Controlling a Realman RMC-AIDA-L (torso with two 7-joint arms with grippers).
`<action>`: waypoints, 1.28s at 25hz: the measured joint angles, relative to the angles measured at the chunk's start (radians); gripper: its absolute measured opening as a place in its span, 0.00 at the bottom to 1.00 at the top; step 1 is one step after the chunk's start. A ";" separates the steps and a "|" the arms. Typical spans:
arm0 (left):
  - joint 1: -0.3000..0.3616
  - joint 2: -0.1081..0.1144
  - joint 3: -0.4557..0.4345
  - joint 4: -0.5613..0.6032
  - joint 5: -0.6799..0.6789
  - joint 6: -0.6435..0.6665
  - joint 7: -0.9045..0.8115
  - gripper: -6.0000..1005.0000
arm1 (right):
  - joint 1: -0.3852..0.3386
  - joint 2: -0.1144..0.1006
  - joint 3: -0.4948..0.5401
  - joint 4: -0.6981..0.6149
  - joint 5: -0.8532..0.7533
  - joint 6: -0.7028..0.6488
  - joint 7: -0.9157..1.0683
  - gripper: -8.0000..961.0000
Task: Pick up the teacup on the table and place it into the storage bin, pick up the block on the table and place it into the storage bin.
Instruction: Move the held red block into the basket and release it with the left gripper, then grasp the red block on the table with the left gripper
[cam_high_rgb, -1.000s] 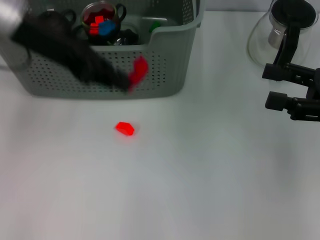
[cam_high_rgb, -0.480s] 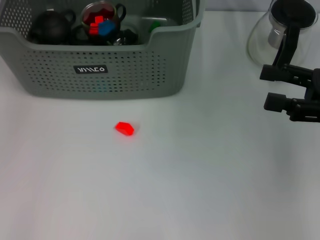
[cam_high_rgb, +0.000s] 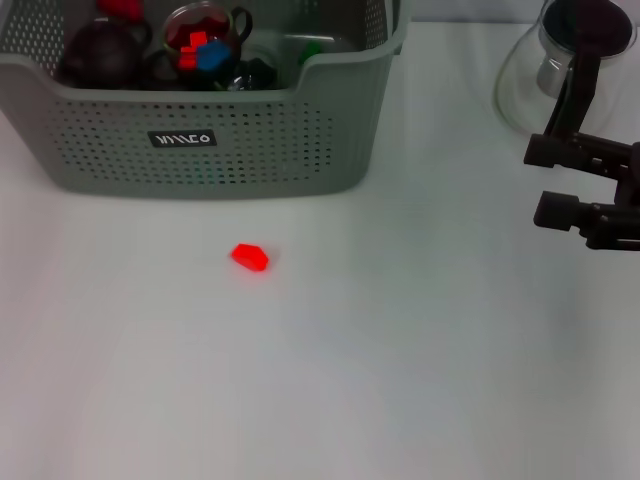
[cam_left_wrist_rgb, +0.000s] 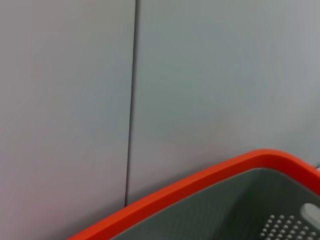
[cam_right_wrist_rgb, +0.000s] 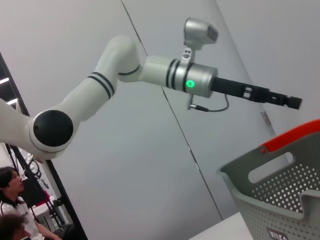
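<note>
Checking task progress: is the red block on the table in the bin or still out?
Out. The red block lies on the bare white table, in front of the storage bin and apart from its front wall.

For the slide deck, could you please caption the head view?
Red block lies on the white table before the filled storage bin; right end effector hovers open beside a glass pot.

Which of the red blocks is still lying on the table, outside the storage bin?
The lone red block on the white table, in front of the storage bin. The other small red pieces sit inside the bin.
</note>
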 joint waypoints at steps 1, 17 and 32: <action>0.014 -0.002 -0.001 0.034 -0.027 0.037 0.005 0.48 | -0.001 0.000 0.000 0.000 0.000 0.000 -0.002 0.97; 0.362 -0.214 0.373 0.567 -0.296 0.617 0.376 0.92 | -0.005 0.002 0.001 0.010 0.004 0.010 -0.004 0.96; 0.320 -0.314 0.734 0.283 0.126 0.216 0.529 0.85 | -0.006 0.008 0.003 0.011 0.001 0.021 -0.002 0.97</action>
